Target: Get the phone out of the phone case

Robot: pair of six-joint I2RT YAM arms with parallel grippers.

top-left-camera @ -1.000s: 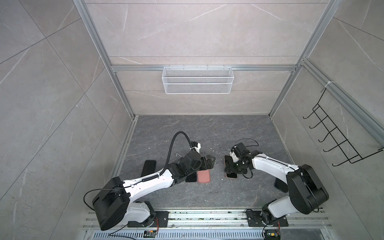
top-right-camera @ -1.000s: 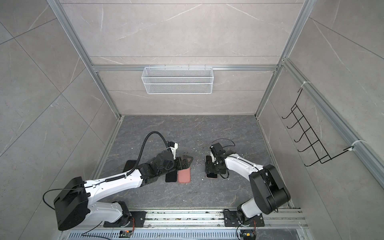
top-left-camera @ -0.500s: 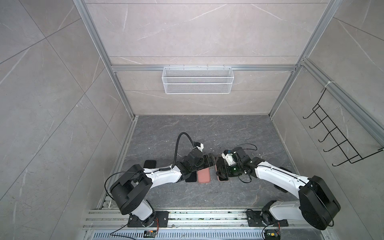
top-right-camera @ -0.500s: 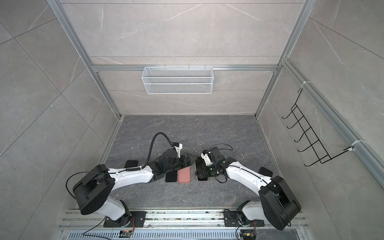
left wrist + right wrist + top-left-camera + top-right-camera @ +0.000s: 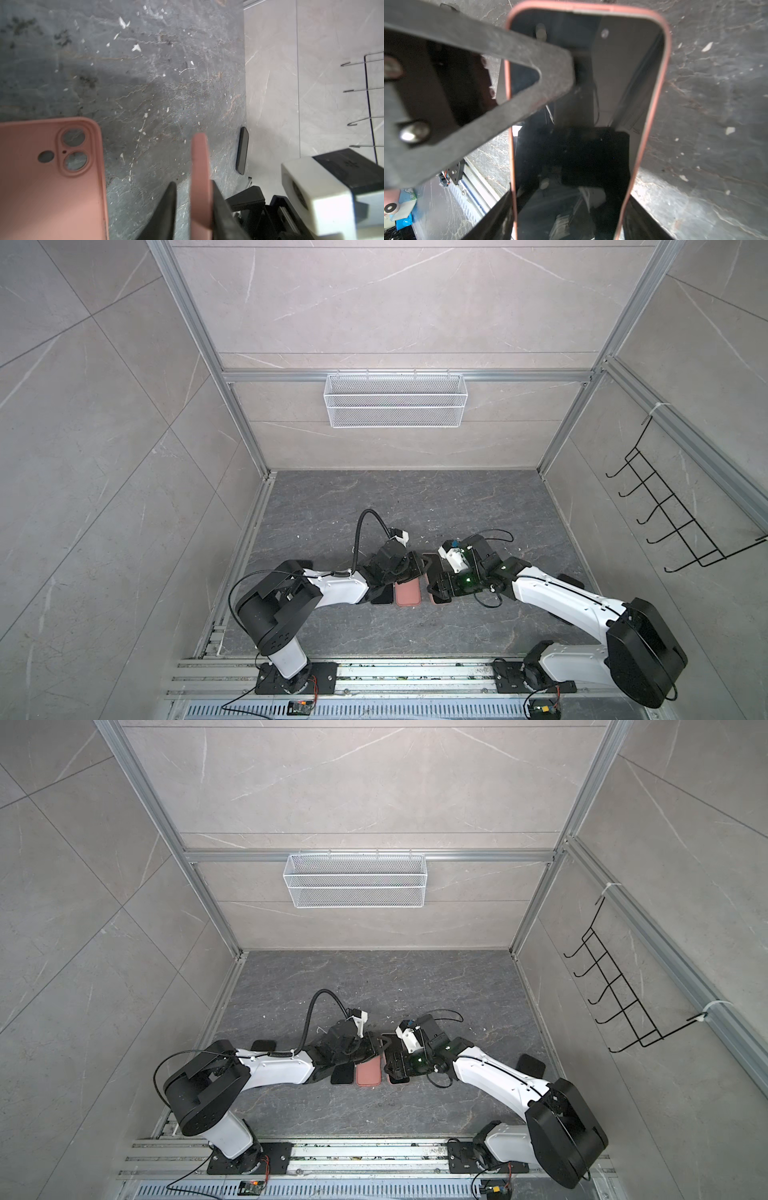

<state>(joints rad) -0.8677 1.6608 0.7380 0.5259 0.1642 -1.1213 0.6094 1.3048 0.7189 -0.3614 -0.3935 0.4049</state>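
A black phone [image 5: 623,72] sits in a pink phone case [image 5: 665,62], held off the dark floor between the two arms; in both top views it is the dark slab [image 5: 434,572] [image 5: 392,1052]. My right gripper [image 5: 570,194] [image 5: 437,592] is shut across its width at one end, a finger on each long side. My left gripper [image 5: 193,182] [image 5: 419,568] has closed onto the case's other end. One of its fingers [image 5: 529,68] lies over the screen, and the pink edge [image 5: 199,158] stands between its tips.
An empty pink case [image 5: 409,593] [image 5: 52,176] lies flat on the floor beside a bare black phone [image 5: 382,595], just left of the held one. Another black phone [image 5: 530,1065] [image 5: 242,150] lies by the right wall. A wire basket [image 5: 395,406] hangs on the back wall, a hook rack [image 5: 673,522] on the right wall.
My right arm has carried the cased phone left, up to the left gripper. The left gripper, wide open a second ago, has closed on the case's end.
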